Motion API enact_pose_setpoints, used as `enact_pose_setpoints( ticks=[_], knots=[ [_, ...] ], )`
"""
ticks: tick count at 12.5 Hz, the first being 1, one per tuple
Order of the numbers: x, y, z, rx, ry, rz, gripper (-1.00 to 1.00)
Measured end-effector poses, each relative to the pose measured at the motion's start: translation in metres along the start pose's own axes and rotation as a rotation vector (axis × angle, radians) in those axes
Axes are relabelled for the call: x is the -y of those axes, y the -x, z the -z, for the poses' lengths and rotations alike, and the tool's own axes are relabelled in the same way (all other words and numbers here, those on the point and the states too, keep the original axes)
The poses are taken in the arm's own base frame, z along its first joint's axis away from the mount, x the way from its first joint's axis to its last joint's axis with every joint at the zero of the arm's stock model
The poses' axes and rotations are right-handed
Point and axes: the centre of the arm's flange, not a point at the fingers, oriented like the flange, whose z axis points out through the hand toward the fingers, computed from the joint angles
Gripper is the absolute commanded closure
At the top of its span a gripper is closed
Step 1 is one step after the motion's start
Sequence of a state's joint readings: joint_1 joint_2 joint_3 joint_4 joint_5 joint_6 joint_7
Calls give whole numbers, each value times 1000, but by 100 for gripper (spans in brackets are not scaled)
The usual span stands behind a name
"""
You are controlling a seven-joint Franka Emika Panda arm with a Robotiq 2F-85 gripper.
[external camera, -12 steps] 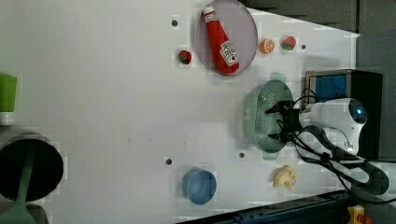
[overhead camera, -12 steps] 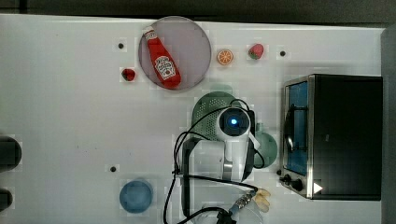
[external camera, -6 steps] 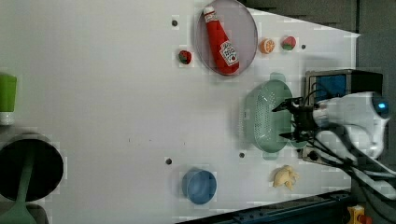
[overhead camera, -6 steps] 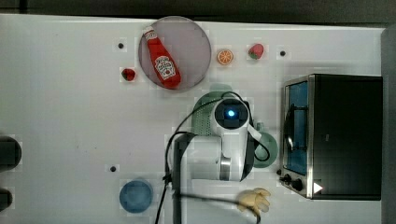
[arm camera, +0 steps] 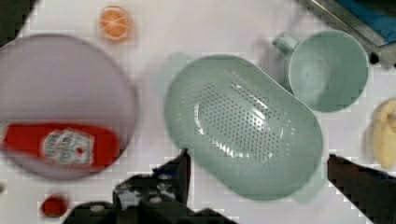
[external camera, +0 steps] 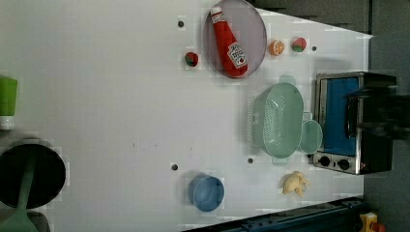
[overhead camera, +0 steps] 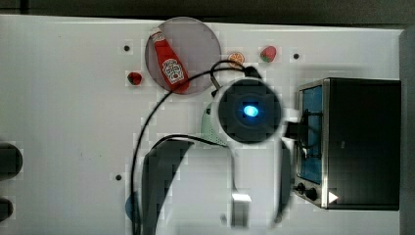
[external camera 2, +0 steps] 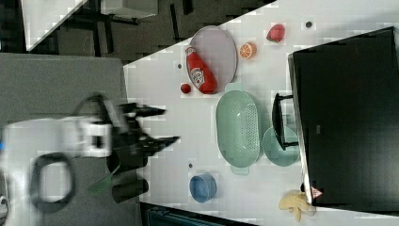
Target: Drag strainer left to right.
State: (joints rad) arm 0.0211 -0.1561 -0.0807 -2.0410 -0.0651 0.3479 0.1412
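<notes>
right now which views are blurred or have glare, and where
Right view: the white robot arm is smeared by motion blur, while the pale mint-green perforated plastic strainer stays crisp. Top view: the arm's blue light blooms and blurs. Wrist view: soft overall, with glare on the strainer's holed floor.

White arm (external camera 2: 51, 136), apparently black gripper (external camera 2: 157, 125)

A lab's mock kitchen — white table (external camera: 121, 96), toaster oven (external camera: 348, 123), toy food.
</notes>
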Motion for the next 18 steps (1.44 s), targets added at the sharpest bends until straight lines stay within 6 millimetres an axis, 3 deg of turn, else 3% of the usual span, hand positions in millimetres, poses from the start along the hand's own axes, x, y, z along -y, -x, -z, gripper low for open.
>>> enact_pose_setpoints(
  ticks=[2, 3, 4, 7, 12, 18],
  knots=[
    [-17, -1, 78, -26, -36, 50, -100],
    [-23, 3, 104, -30, -47, 74, -100],
    [-28, 8, 116, -14, -30, 99, -100],
    [-35, 13, 117, 37, 55, 145, -100],
    [-26, 6, 89, 89, 109, 177, -100],
    [-25, 6, 88, 99, 91, 182, -100]
  ],
)
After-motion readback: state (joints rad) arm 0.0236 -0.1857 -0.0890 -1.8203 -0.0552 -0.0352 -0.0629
